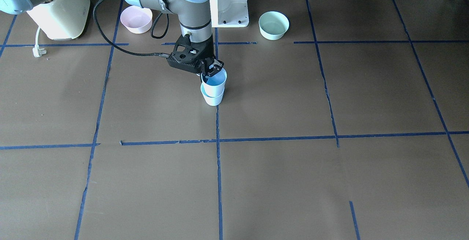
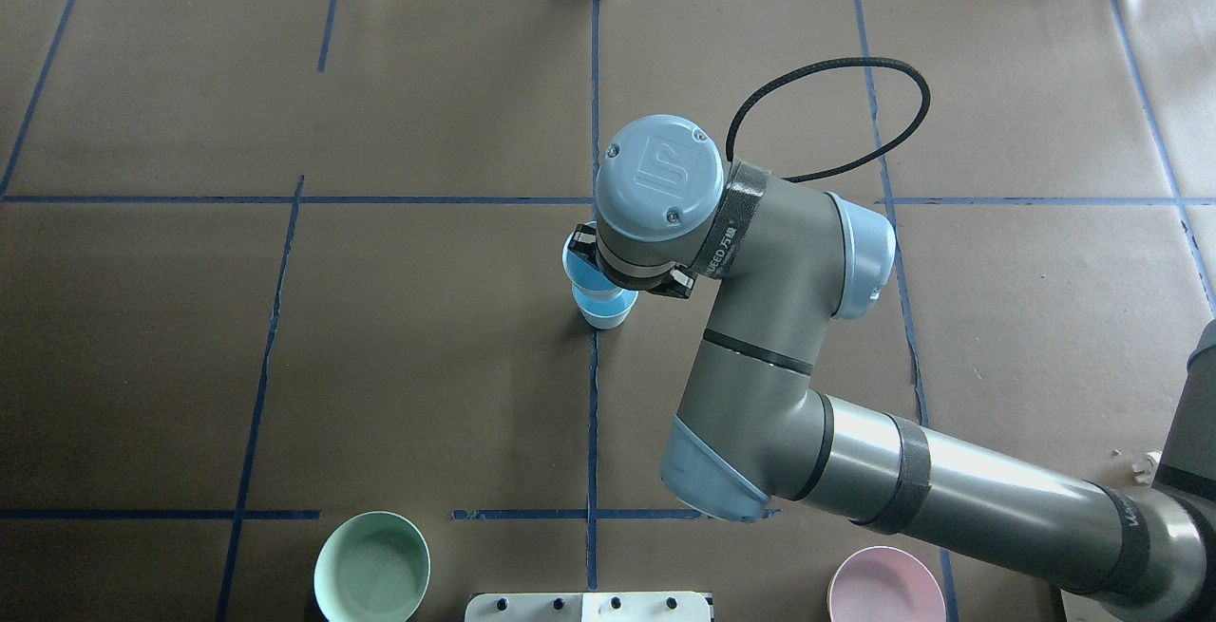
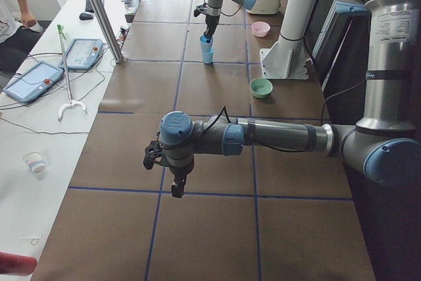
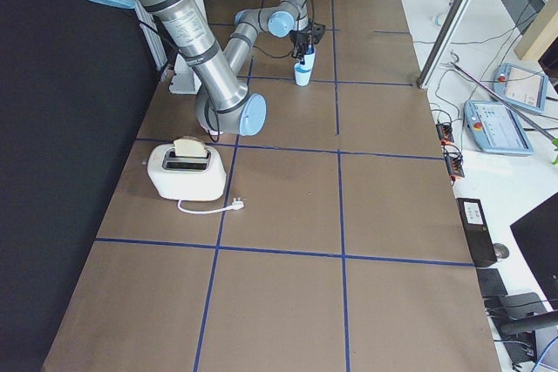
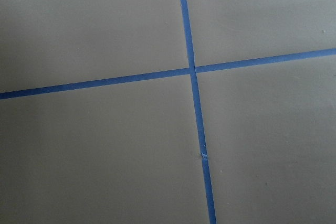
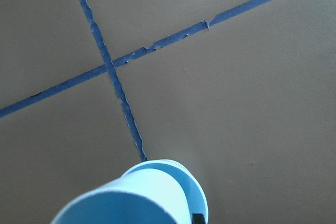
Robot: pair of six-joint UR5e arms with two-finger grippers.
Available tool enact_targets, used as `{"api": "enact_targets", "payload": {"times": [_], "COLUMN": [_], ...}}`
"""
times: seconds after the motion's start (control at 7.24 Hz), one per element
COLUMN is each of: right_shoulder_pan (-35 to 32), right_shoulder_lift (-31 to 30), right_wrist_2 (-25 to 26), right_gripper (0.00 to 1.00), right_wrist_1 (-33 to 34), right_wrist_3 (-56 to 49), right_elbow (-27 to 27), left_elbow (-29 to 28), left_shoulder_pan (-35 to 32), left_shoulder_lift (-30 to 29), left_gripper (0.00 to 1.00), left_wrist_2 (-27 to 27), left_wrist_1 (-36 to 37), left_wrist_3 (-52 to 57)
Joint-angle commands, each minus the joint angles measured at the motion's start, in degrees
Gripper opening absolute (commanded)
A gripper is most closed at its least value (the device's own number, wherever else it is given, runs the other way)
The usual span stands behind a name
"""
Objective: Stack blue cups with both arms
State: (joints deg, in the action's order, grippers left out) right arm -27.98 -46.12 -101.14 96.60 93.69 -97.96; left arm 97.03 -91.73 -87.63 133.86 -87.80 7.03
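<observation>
A pale upper blue cup [image 1: 216, 83] hangs from my right claw [image 1: 210, 68], which is closed on the cup's rim at the side nearest my wrist, one finger seemingly inside the mouth and one outside. Directly below the claw, the cup's base sits in the mouth of the lower blue cup [image 1: 212, 100], which stands upright on the brown worktop [image 1: 293, 181], on a blue tape line [image 1: 218, 130]. The upper one looks only partly sunk, with most of its wall showing above the lower rim. To finish this step well, I judge I should keep the held cup plumb and centred over the one beneath, ease straight down until the walls seat, then part the fingers only a little and lift clear vertically, so the inner finger does not drag the stack over. A tilt now could wedge the cups or tip the light lower one. Behind the claw, toward my base, a pink bowl [image 1: 136, 19] and a mint-green bowl [image 1: 273, 25] sit well apart from the cups. My left claw [image 3: 176, 187] hovers far off over bare worktop; I cannot tell how wide it stands.
</observation>
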Motion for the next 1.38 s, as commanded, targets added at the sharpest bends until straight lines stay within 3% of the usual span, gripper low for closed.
{"api": "enact_targets", "payload": {"times": [0.0,0.28,0.55,0.83,1.24], "right_shoulder_pan": [1.25,1.26,-5.72,-19.06,-39.89], "right_shoulder_lift": [-0.8,-1.85,-4.22,-12.54,-31.76], "right_wrist_2": [0.49,-0.9,-9.29,-20.98,-31.2], "right_gripper": [0.99,1.0,1.0,1.0,1.0], "right_wrist_1": [-0.1,-0.1,-0.19,-0.54,-0.45], "right_wrist_3": [-0.17,-1.14,-10.75,-32.23,-74.57], "right_elbow": [-0.12,-3.61,-5.13,-4.96,-4.08], "left_elbow": [0.0,0.09,-0.43,-1.05,-1.05], "left_shoulder_pan": [-0.02,-0.02,0.15,0.67,2.79], "left_shoulder_lift": [-0.08,-0.08,-0.08,-0.17,0.52], "left_gripper": [1.0,1.0,1.0,1.0,1.0], "left_wrist_2": [0.0,0.09,0.09,0.09,0.09], "left_wrist_1": [0.0,0.0,0.0,0.09,0.09], "left_wrist_3": [0.0,0.0,0.09,0.09,0.61]}}
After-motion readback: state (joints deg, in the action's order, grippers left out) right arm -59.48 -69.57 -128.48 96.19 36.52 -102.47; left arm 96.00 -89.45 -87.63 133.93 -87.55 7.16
